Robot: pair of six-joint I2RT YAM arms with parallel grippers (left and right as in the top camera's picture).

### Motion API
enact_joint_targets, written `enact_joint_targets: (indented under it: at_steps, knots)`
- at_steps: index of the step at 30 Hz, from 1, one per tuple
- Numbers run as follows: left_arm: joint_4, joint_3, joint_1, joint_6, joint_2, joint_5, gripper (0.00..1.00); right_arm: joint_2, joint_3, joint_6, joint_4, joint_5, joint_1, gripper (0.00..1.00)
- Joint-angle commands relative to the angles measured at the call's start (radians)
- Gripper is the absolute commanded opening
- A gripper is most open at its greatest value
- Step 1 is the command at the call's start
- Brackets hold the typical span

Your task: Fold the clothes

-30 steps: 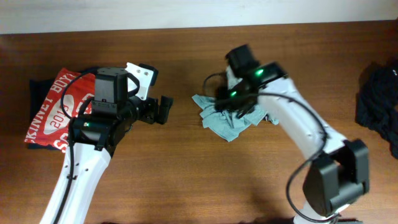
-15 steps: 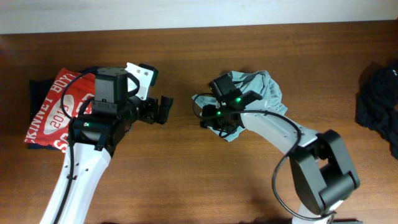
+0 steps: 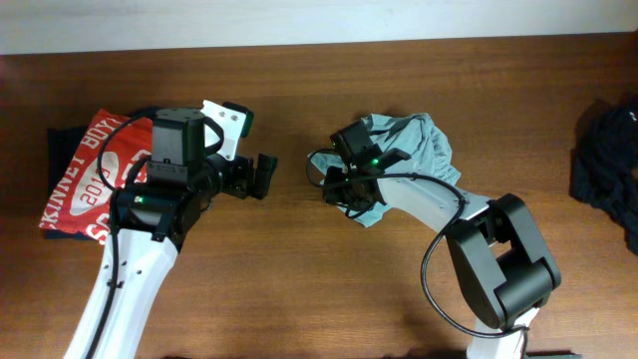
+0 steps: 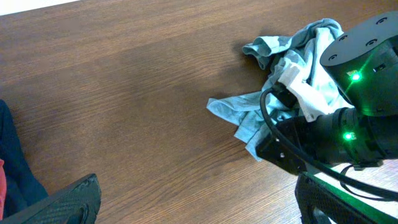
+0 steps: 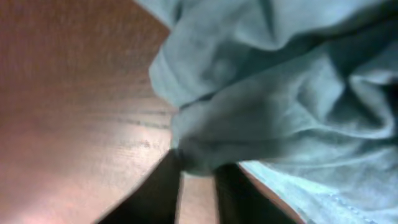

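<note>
Brown table point(image 3: 299, 279): t-shirt point(image 3: 424, 140) crumpled.
My right gripper point(image 5: 196, 163) pinches its fold (for spreading, I judge); left gripper point(image 3: 264, 176) waits spread, left of it.

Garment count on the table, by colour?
grey-blue shirt: 1
red shirt: 1
dark garments: 2, one under the red shirt, one at the right edge
Total: 4

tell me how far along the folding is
Done: nothing; the grey-blue t-shirt lies crumpled on the table. In hand: the right gripper appears to pinch a bunched edge of it; the left gripper hangs open, apart. Left: spreading it flat and every fold.
</note>
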Motion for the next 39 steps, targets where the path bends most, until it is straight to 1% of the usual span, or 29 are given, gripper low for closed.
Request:
enact_joint_targets:
  at_steps: [1, 2, 3, 8, 13, 16, 19, 22, 27, 29, 30, 31, 33, 35, 39]
  knots:
    - [0.002, 0.019, -0.006, 0.02, -0.001, -0.003, 0.99, -0.01, -0.007, -0.002, -0.009, 0.002, 0.004, 0.12]
    - [0.002, 0.019, -0.006, 0.02, -0.001, -0.003, 1.0, -0.02, -0.007, -0.01, -0.012, 0.002, 0.004, 0.07]
    - [0.002, 0.019, -0.006, 0.02, -0.001, -0.003, 0.99, -0.034, -0.007, -0.031, -0.012, 0.002, 0.004, 0.04]
    - [0.002, 0.019, -0.006, 0.02, -0.001, -0.003, 0.99, -0.15, 0.018, -0.125, -0.071, 0.051, 0.004, 0.04]
    - [0.003, 0.019, -0.006, 0.02, -0.001, -0.003, 0.99, -0.285, 0.124, -0.257, -0.239, 0.124, 0.004, 0.04]
    - [0.003, 0.019, -0.006, 0.02, -0.001, -0.003, 0.99, -0.342, 0.212, -0.282, -0.354, 0.215, 0.004, 0.04]
    - [0.003, 0.019, -0.006, 0.02, -0.001, -0.003, 0.99, -0.382, 0.318, -0.319, -0.452, 0.283, 0.004, 0.04]
    - [0.004, 0.019, -0.006, 0.02, -0.001, -0.003, 0.99, -0.403, 0.451, -0.373, -0.533, 0.294, 0.004, 0.04]
    - [0.018, 0.019, -0.006, 0.02, -0.001, -0.003, 0.99, -0.404, 0.752, -0.501, -0.65, 0.301, 0.003, 0.04]
    - [0.021, 0.019, -0.006, 0.02, -0.001, -0.002, 0.99, -0.404, 0.892, -0.506, -0.66, 0.364, 0.003, 0.04]
    - [0.021, 0.019, -0.006, 0.02, -0.001, -0.002, 1.0, -0.404, 0.934, -0.506, -0.659, 0.386, 0.004, 0.04]
    - [0.021, 0.019, -0.006, 0.02, -0.002, -0.002, 0.99, -0.404, 1.026, -0.506, -0.658, 0.425, 0.003, 0.04]
    - [0.021, 0.019, -0.006, 0.02, -0.002, 0.013, 0.99, -0.404, 1.117, -0.506, -0.652, 0.47, 0.003, 0.04]
    - [0.023, 0.019, -0.006, 0.02, -0.003, 0.048, 1.0, -0.404, 1.187, -0.506, -0.648, 0.494, 0.004, 0.04]
    - [0.039, 0.019, -0.006, 0.021, -0.003, 0.136, 0.99, -0.404, 1.228, -0.508, -0.628, 0.502, 0.004, 0.04]
